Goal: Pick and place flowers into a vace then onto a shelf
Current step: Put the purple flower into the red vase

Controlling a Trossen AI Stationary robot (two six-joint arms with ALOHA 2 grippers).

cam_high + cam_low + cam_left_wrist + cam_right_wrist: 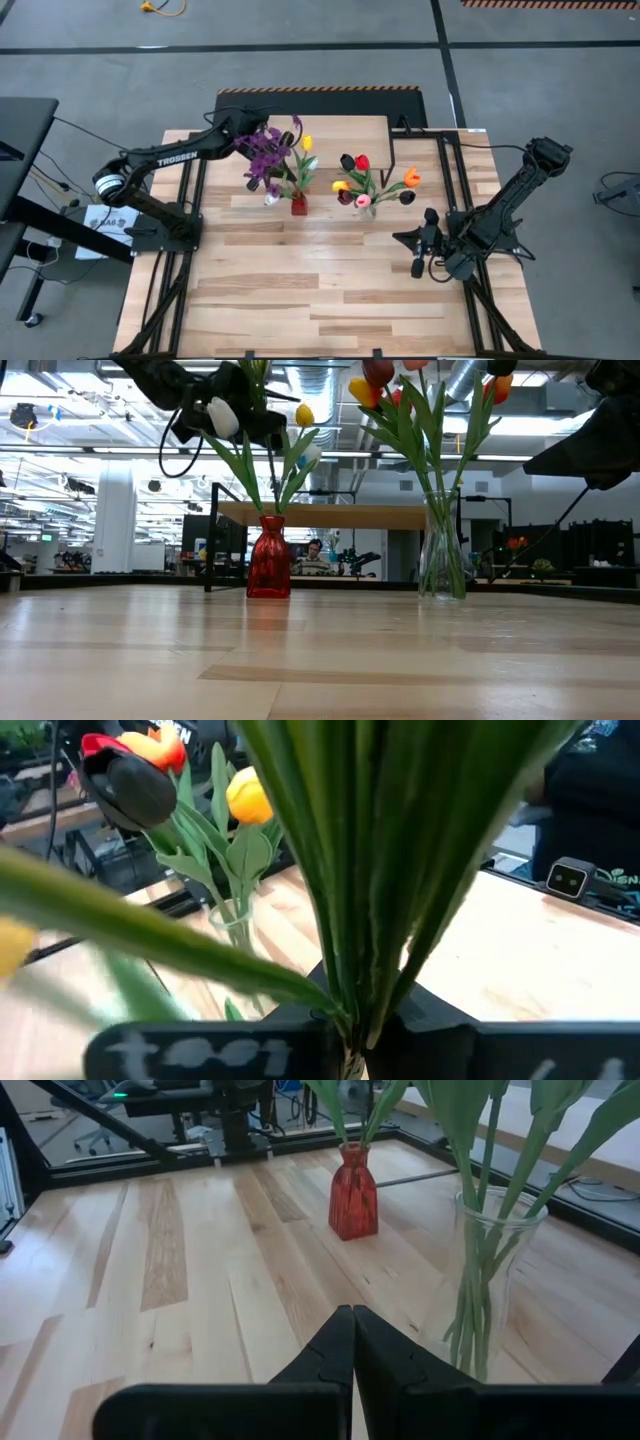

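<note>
On the plank bench (300,290), the shelf (340,125) stands at the far edge. Before it sit a clear vase (441,545) of tulips (365,180) and a red vase (268,556). Above the red vase, the left hand (262,150) pinches purple blossoms (270,155). The right hand (418,268) hovers pressed together, empty, near the bench's right edge.

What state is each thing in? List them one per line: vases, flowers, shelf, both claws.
red vase: upright on the table, holding stems.
clear glass vase: upright, filled with tulips.
tulips: standing in the glass vase.
purple blossoms: held above the red vase.
left claw: shut on green stems.
right claw: shut, holding nothing, low over the table.
shelf: behind the vases; nothing seen on it.
</note>
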